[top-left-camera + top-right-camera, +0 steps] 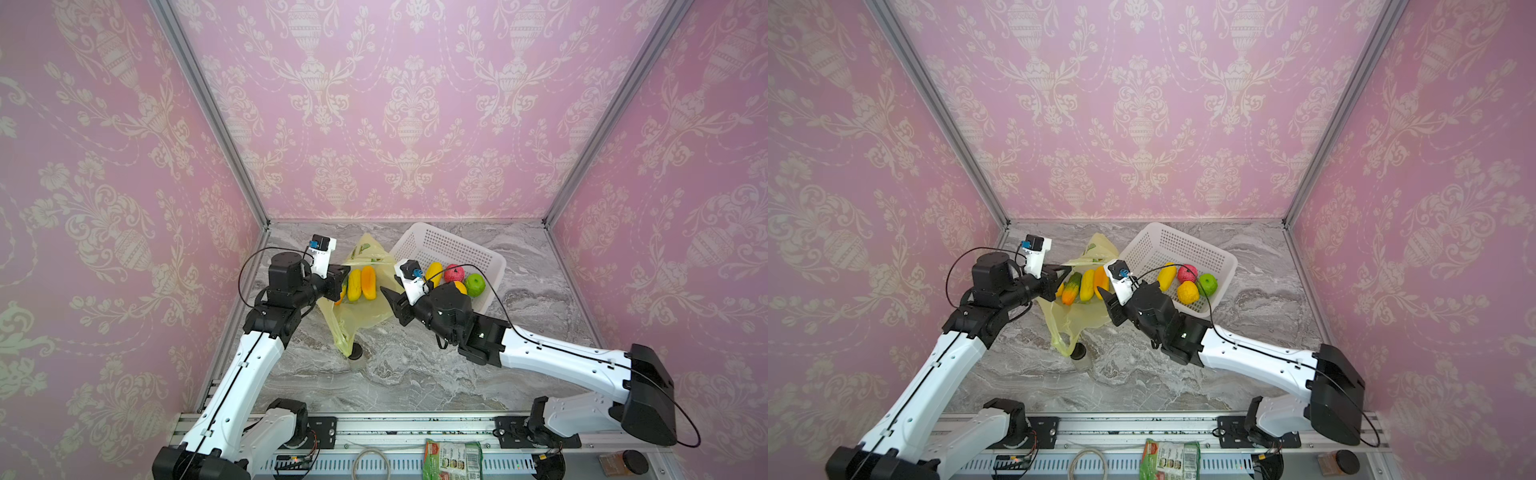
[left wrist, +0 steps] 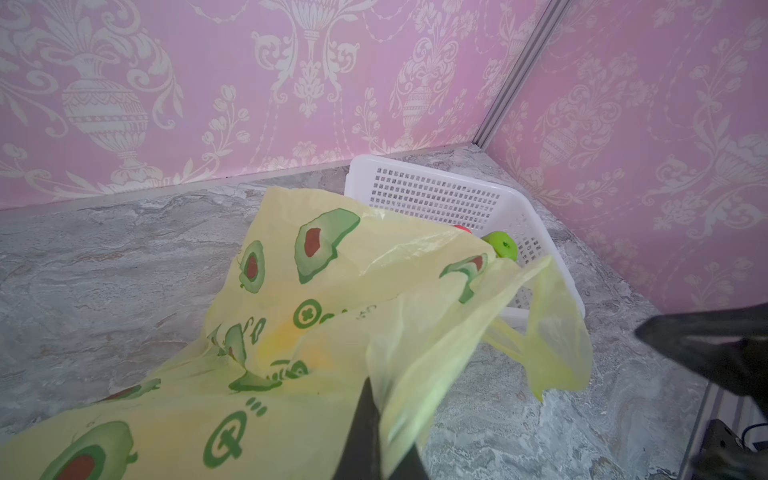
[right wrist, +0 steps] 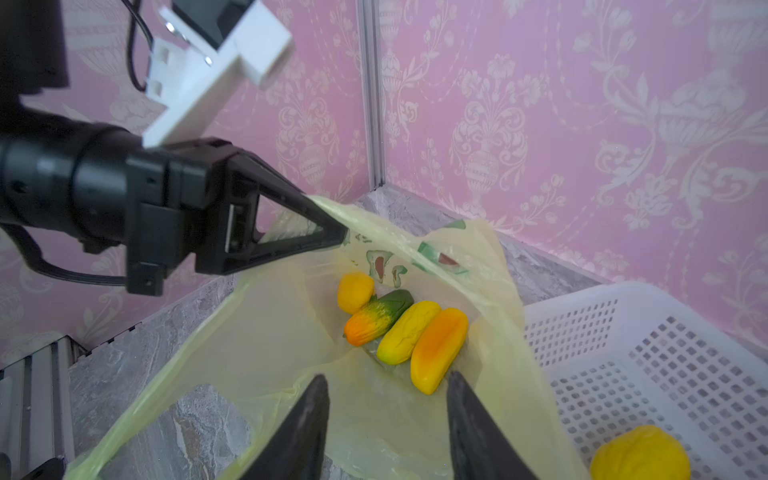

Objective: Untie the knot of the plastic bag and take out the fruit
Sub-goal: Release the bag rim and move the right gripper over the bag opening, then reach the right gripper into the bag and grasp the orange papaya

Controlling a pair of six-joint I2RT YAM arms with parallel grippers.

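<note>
The yellow-green plastic bag (image 1: 365,316) lies on the marble top with its mouth open; no knot shows. My left gripper (image 1: 343,286) is shut on the bag's upper edge (image 3: 374,220) and holds it lifted. Inside the bag lie an orange fruit (image 3: 438,349), a yellow one (image 3: 407,332), a green-orange one (image 3: 378,318) and a small yellow-orange one (image 3: 354,291). My right gripper (image 3: 387,376) hovers open just short of the orange fruit, with nothing between its fingers. The white basket (image 1: 457,239) holds a yellow fruit (image 1: 434,272), a pink one (image 1: 454,274) and a green apple (image 1: 475,284).
A black-capped jar (image 1: 356,357) stands by the bag's near tail. A green snack packet (image 1: 452,459) and a brown jar (image 1: 623,463) sit on the front rail. Pink walls close in the back and both sides.
</note>
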